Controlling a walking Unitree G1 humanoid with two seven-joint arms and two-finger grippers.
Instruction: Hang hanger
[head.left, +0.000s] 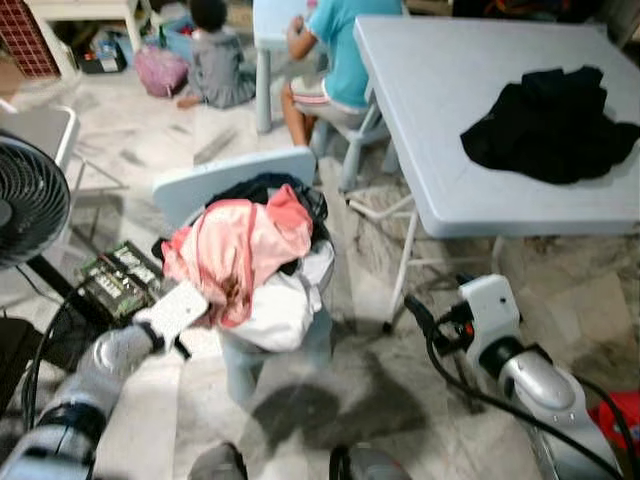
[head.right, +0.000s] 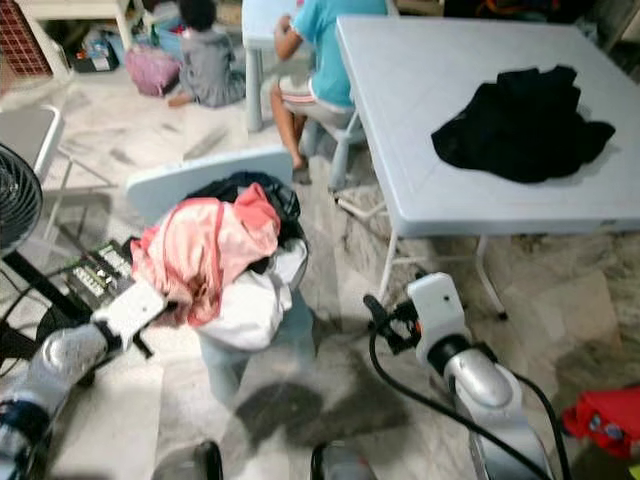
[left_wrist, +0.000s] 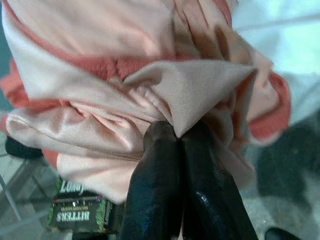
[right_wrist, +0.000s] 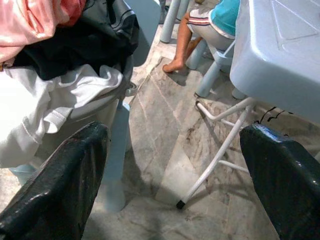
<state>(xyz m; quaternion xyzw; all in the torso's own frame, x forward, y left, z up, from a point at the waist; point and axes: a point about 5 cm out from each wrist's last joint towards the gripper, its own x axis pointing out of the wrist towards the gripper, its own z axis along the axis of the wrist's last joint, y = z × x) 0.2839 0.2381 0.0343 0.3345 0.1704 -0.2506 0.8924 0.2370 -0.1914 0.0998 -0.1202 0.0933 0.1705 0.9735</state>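
A pink garment (head.left: 240, 250) with darker pink trim lies on top of a heap of clothes on a small pale-blue chair (head.left: 230, 180). Under it are a white garment (head.left: 285, 305) and a black one (head.left: 265, 188). My left gripper (left_wrist: 177, 136) is shut on a fold of the pink cloth, at the heap's left side (head.left: 210, 298). My right gripper (right_wrist: 175, 135) is open and holds nothing. It hangs to the right of the chair (head.left: 415, 312), near the table's leg (head.left: 405, 265). A black garment (head.left: 550, 125) lies crumpled on the pale-blue folding table (head.left: 430, 80).
A black fan (head.left: 25, 200) stands at the left, with a green box of cans (head.left: 120, 280) on the floor by it. Beyond the chair, a person in a blue shirt (head.left: 340, 50) sits on a stool and another person (head.left: 215, 60) sits on the floor. Something red (head.left: 620, 415) lies at lower right.
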